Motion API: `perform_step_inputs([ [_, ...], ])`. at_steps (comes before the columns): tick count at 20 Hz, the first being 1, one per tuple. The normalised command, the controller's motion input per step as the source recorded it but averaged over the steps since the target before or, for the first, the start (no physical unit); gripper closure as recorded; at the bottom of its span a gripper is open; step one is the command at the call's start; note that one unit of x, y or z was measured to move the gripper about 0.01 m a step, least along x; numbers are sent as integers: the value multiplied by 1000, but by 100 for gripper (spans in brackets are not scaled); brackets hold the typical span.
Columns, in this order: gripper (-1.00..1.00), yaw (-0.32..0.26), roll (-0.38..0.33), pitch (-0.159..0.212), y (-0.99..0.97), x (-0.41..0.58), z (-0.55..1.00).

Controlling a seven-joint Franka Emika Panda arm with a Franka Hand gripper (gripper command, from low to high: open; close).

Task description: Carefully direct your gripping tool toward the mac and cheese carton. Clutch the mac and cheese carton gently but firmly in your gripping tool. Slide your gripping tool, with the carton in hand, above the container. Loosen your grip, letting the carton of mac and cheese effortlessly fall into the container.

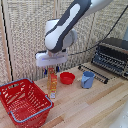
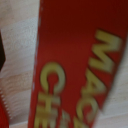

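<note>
The mac and cheese carton [image 1: 52, 84] stands upright on the wooden table, just to the exterior view's right of the red mesh basket [image 1: 15, 100]. My gripper [image 1: 52, 70] hangs directly over the carton's top, with its dark fingers down on either side of the top edge. In the wrist view the carton [image 2: 75, 70] fills the picture as a red face with yellow letters, very close. A dark finger [image 2: 1, 52] shows at the edge, with bare table between it and the carton. The jaws look open and hold nothing.
A small red bowl [image 1: 67, 78] and a blue cup [image 1: 88, 79] stand to the exterior view's right of the carton. A toaster oven [image 1: 113, 56] and a wire rack [image 1: 94, 71] sit at the back right. A slatted wall stands behind.
</note>
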Motion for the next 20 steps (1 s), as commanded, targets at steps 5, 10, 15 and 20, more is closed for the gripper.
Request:
perform_step_inputs([
  [5,100,85,-68,127,183,271,-438],
  [10,100,10,-27,39,201,220,-127],
  [15,100,-9,-33,3,210,130,-73],
  [20,100,-16,-7,0,101,55,49],
])
